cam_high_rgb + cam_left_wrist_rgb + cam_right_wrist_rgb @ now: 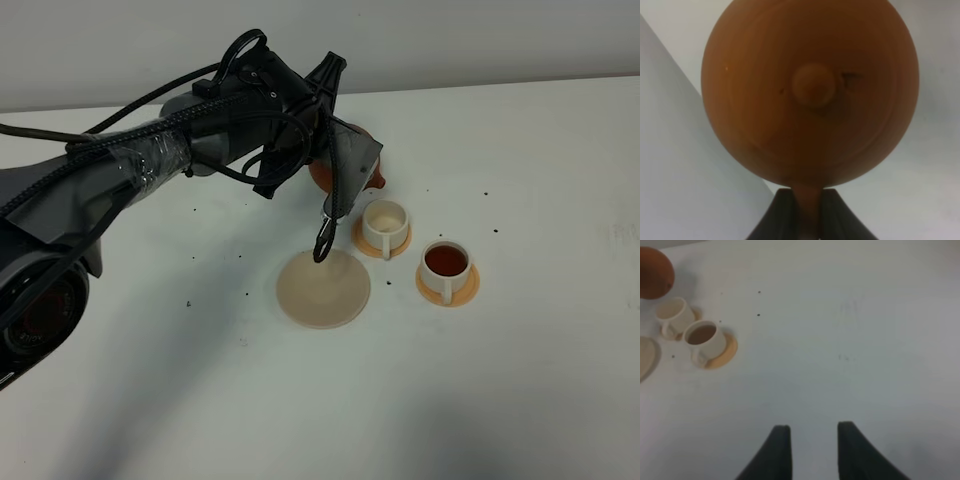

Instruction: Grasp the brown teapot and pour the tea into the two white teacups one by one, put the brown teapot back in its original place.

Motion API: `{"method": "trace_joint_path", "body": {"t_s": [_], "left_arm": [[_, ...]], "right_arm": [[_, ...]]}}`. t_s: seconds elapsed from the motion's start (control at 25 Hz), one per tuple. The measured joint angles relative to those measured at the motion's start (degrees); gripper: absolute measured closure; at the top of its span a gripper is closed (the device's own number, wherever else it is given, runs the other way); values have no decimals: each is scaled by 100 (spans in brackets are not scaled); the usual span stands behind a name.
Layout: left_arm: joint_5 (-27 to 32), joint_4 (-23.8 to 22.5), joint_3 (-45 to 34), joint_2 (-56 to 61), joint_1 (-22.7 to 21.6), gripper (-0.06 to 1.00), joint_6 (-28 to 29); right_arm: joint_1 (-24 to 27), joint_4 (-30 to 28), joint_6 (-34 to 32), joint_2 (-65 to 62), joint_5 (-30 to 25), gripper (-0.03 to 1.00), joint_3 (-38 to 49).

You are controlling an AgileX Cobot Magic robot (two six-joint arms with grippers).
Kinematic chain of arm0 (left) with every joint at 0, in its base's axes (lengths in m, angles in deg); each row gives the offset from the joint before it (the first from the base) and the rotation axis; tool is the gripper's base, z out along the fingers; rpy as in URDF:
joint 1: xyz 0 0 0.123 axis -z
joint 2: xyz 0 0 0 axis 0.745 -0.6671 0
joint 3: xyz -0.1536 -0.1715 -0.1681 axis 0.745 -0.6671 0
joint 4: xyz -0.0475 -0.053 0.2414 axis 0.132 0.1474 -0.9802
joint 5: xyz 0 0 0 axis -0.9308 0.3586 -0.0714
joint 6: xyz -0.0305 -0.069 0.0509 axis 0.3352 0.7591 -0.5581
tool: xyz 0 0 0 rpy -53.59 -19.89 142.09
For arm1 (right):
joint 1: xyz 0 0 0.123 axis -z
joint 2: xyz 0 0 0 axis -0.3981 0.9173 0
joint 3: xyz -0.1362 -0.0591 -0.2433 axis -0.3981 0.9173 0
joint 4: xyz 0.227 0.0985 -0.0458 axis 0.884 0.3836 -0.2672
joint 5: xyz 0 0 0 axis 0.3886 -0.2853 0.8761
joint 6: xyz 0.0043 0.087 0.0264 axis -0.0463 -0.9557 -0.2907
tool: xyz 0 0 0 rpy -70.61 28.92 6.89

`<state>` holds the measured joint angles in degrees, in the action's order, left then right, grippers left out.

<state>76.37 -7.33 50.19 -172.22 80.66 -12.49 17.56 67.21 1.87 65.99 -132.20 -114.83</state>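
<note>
Here, the left fingers are clamped tight on the loop handle of the brown teapot. I hold the pot at upper centre of the high frame, just up and left of the white teacup with the pale inside. The second teacup, lower right of the first, carries dark tea. Each cup stands on an orange saucer. The beige coaster lies at centre, with a black cable loop from my left arm dangling over its upper edge. That arm masks most of the pot. The right fingers stand apart, gripping nothing, above the white desk, which is dotted with dark specks. A pale wall runs behind.
</note>
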Motion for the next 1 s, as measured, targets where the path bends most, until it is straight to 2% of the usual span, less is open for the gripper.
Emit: {"method": "trace_joint_path", "body": {"t_s": [0.24, 1.0], "left_arm": [[0, 0, 0, 0, 22, 82, -449], [258, 5, 0, 66, 171, 82, -933]], "right_arm": [[0, 0, 0, 0, 0, 73, 0], [0, 0, 0, 0, 0, 73, 0]]}}
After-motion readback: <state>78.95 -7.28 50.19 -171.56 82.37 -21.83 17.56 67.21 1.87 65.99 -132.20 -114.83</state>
